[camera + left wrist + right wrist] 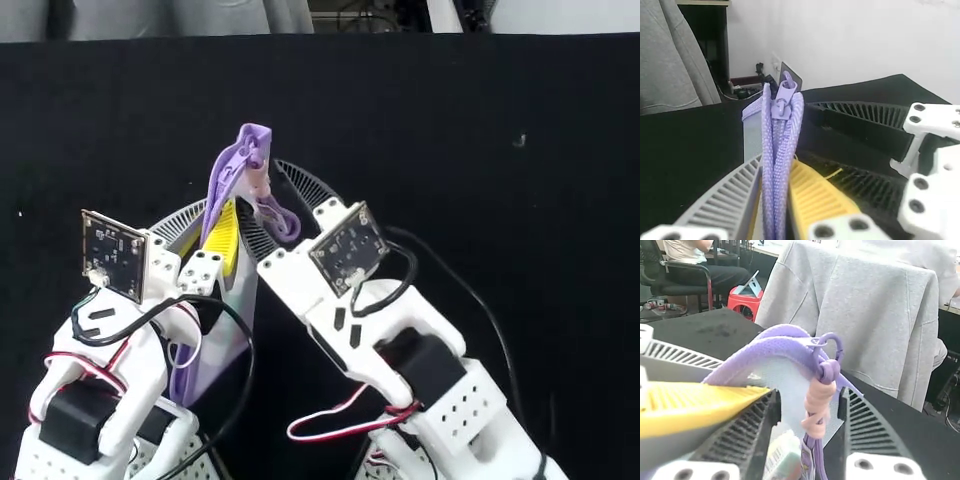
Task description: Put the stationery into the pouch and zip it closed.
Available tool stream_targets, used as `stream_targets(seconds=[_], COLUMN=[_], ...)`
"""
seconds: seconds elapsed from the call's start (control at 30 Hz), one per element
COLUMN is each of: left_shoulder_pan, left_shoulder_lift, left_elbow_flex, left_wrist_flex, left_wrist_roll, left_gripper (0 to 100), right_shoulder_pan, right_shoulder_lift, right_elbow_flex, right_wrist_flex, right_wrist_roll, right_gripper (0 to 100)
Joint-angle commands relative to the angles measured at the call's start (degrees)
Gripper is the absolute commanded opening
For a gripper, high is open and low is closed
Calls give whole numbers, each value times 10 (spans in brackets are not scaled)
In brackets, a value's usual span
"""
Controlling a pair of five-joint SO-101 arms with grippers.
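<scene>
The lilac pouch (228,172) stands on edge with its zip band uppermost, the slider (785,93) and a pink cord pull (818,399) at its far top end, and something pale, perhaps stationery (785,456), behind its clear wall.

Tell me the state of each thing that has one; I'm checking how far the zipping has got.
left gripper, shut on the pouch's zip edge.
right gripper, open.
pouch, stood on edge between the arms.
zip slider, at the pouch's far end; tapes from it to the left gripper lie together, apparently closed.
pull cord, between the right gripper's fingers, not pinched.
</scene>
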Motion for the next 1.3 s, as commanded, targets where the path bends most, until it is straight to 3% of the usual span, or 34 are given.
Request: stream_targets(seconds=[0.0, 0.33, 0.53, 0.8, 1.0, 1.1, 1.27], left_shoulder_pan=[-4, -4, -4, -4, 0, 0, 1], left_shoulder_lift=[-11, -12, -12, -12, -12, -12, -12], left_elbow_flex=[-14, -15, -14, -13, -3, -1, -3], left_wrist_flex=[0, 4, 4, 4, 1, 0, 4], left_wrist_roll=[-3, -3, -2, -1, -1, -1, -2], left_gripper=[28, 28, 28, 28, 28, 28, 28], right_shoulder_pan=[-9, -9, -9, -4, 74, 76, 76], right_shoulder_lift=[9, 31, 30, 29, 29, 29, 29], right_elbow_flex=[-5, -19, -19, -16, -18, -17, -14], right_wrist_flex=[-21, -17, -18, -21, -28, -25, -26], right_wrist_roll=[5, 6, 13, 34, 28, -17, -77], right_gripper=[193, 181, 11, 11, 11, 16, 175])
